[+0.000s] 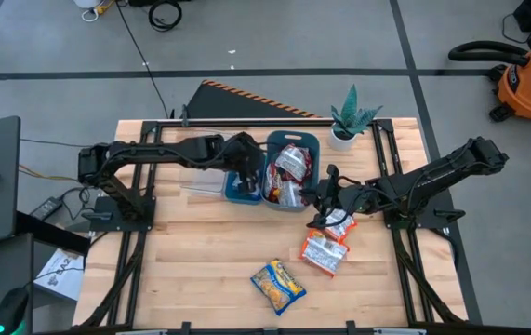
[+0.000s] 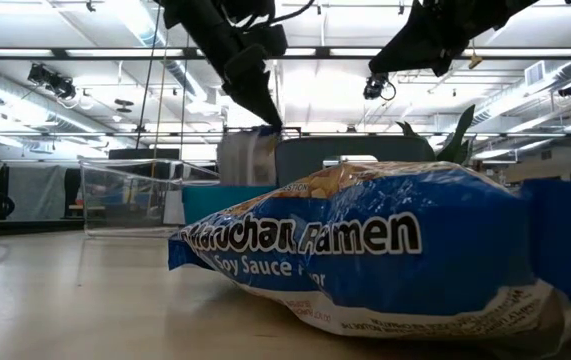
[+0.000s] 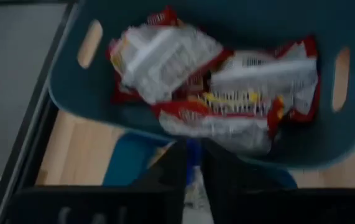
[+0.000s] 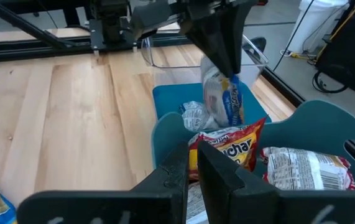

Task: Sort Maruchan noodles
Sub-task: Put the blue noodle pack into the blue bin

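Note:
My left gripper (image 1: 246, 177) is shut on a white-and-blue noodle packet (image 4: 224, 99) that hangs over the small blue bin (image 1: 240, 189). My right gripper (image 4: 193, 167) stands at the near right corner of the large blue bin (image 1: 313, 141), shut and empty. Red-and-white packets (image 3: 227, 93) lie piled in the large bin. On the table lie a red-and-white packet (image 1: 341, 226), an orange-red one (image 1: 324, 252) and a yellow-and-blue one (image 1: 277, 285), which also fills the low view (image 2: 365, 250). My left gripper pinches the white-and-blue packet by its top edge (image 4: 222, 73) between the two fingers, from above, pointing down. The packet hangs upright below the fingers, lifted clear over the small blue bin. My right gripper holds nothing between the two fingers, coming slanting down from the table's right side. An orange-red packet lies inside the large bin.
A clear plastic bin (image 1: 205, 181) stands left of the small blue bin, under the left arm. A potted plant (image 1: 349, 121) stands at the far edge, right of the large bin. Bare wood (image 1: 200, 261) spreads across the near left of the table.

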Controlling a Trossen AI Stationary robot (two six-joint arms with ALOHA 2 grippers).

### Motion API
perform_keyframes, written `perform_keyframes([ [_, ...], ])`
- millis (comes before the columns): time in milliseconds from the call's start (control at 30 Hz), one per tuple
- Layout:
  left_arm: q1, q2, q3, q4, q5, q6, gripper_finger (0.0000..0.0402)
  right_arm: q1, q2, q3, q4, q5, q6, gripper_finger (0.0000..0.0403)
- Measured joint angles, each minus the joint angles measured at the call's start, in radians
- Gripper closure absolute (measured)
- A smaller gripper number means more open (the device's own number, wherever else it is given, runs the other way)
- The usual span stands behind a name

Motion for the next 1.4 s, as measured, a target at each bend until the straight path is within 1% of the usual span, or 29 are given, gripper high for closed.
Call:
perform_keyframes([
  [167, 0.008, 0.0, 0.0, -0.055, -0.017, 0.025, 0.029, 0.006, 0.0, 0.0, 0.0, 0.0, -0.006, 0.0364],
  [267, 0.014, 0.0, 0.0, -0.068, -0.021, 0.045, 0.0273, 0.004, 0.0, 0.0, 0.0, 0.0, -0.008, 0.0364],
  [400, 0.028, 0.0, 0.0, -0.123, -0.026, 0.046, 0.0269, 0.001, 0.0, 0.0, 0.0, 0.0, 0.004, 0.0364],
  [567, 0.042, 0.0, 0.0, -0.179, -0.116, 0.027, 0.0269, 0.001, 0.0, 0.0, -0.008, 0.0, 0.001, 0.0364],
  [733, 0.041, 0.0, 0.0, -0.178, -0.122, 0.003, 0.0269, -0.003, 0.0, 0.0, -0.005, 0.0, -0.002, 0.0364],
  [767, 0.04, 0.0, 0.0, -0.176, -0.141, -0.004, 0.0269, -0.004, 0.0, 0.0, 0.0, 0.0, -0.002, 0.0364],
  [900, 0.042, 0.011, 0.0, -0.157, -0.276, -0.027, 0.0269, -0.002, 0.0, 0.0, 0.025, 0.0, -0.002, 0.0364],
  [967, 0.047, 0.031, 0.0, -0.146, -0.31, -0.023, 0.0269, 0.0, 0.0, 0.0, 0.027, 0.0, -0.007, 0.0364],
  [1100, 0.047, 0.102, 0.0, -0.107, -0.305, 0.0, 0.0269, 0.0, 0.0, 0.0, 0.027, 0.0, -0.015, 0.0364],
  [1133, 0.047, 0.123, 0.0, -0.11, -0.288, 0.0, 0.0269, 0.0, 0.0, 0.0, 0.026, 0.0, -0.015, 0.0364],
  [1267, 0.034, 0.188, 0.0, -0.13, -0.154, -0.003, 0.0269, 0.0, 0.0, 0.0, 0.022, -0.006, -0.012, 0.0364],
  [1333, 0.021, 0.199, 0.0, -0.138, -0.127, -0.004, 0.0269, 0.0, 0.0, 0.0, 0.022, -0.007, -0.011, 0.0364],
  [1400, 0.011, 0.2, 0.0, -0.15, -0.127, 0.01, 0.0269, 0.0, 0.0, 0.0, 0.019, -0.007, -0.011, 0.0364],
])
